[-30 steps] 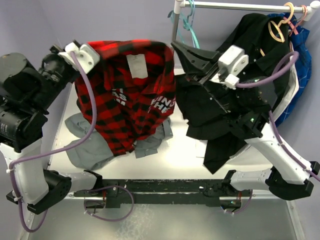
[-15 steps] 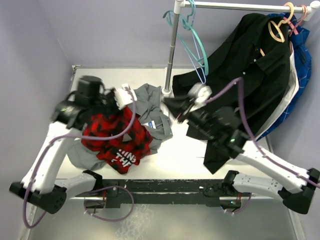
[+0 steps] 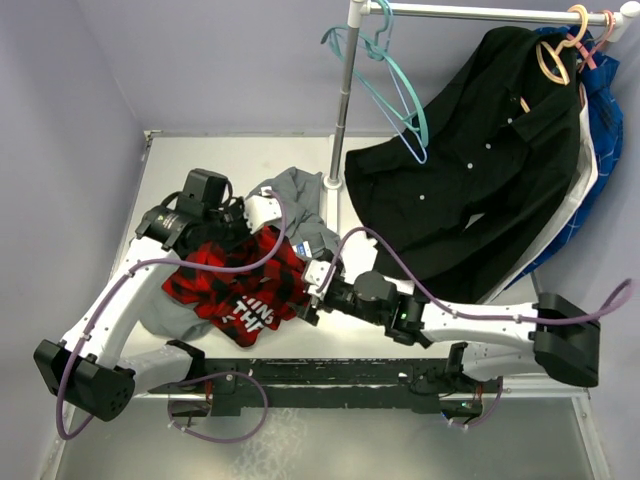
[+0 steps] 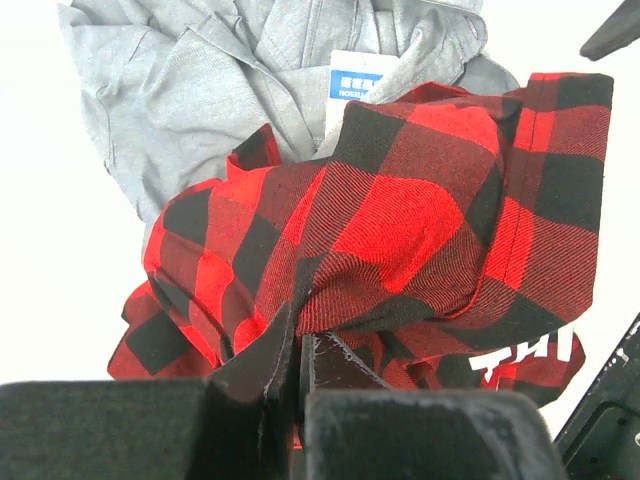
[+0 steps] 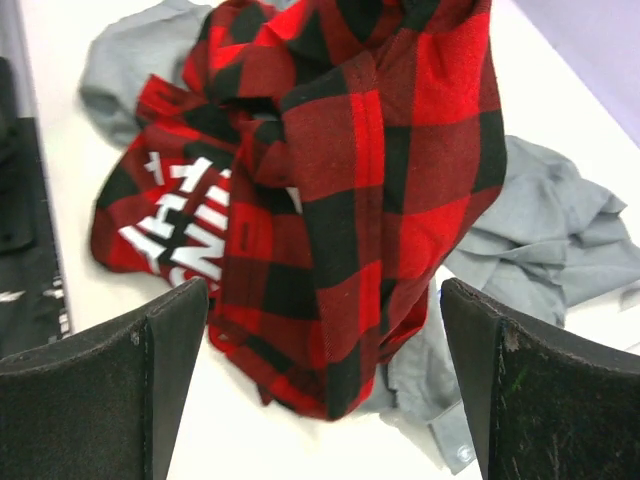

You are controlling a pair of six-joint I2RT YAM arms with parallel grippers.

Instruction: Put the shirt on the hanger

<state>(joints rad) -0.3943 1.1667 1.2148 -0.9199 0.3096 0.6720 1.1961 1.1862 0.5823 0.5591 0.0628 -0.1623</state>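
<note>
The shirt (image 3: 238,292), red-and-black plaid with white letters, lies crumpled on the table (image 3: 370,335), partly on top of a grey shirt. My left gripper (image 4: 298,335) is shut on a fold of the shirt (image 4: 400,210), and in the top view this gripper (image 3: 258,238) sits over the heap's upper edge. My right gripper (image 5: 320,300) stands wide open just off the shirt (image 5: 340,190), nothing between its fingers; from above it (image 3: 308,295) is at the heap's right side. The hanger (image 3: 410,130), thin and pale blue, hangs on the rail beside a teal one.
A grey shirt (image 3: 297,205) lies under and behind the plaid one. The rack's pole (image 3: 346,100) stands mid-table. A black shirt (image 3: 470,170) hangs from the rail on a tan hanger (image 3: 553,57), with a blue garment (image 3: 603,110) behind it.
Both arms came down from holding the shirt spread up in the air. The shirt now lies bunched on the table. My right gripper opened and let it go; the left kept its hold.
</note>
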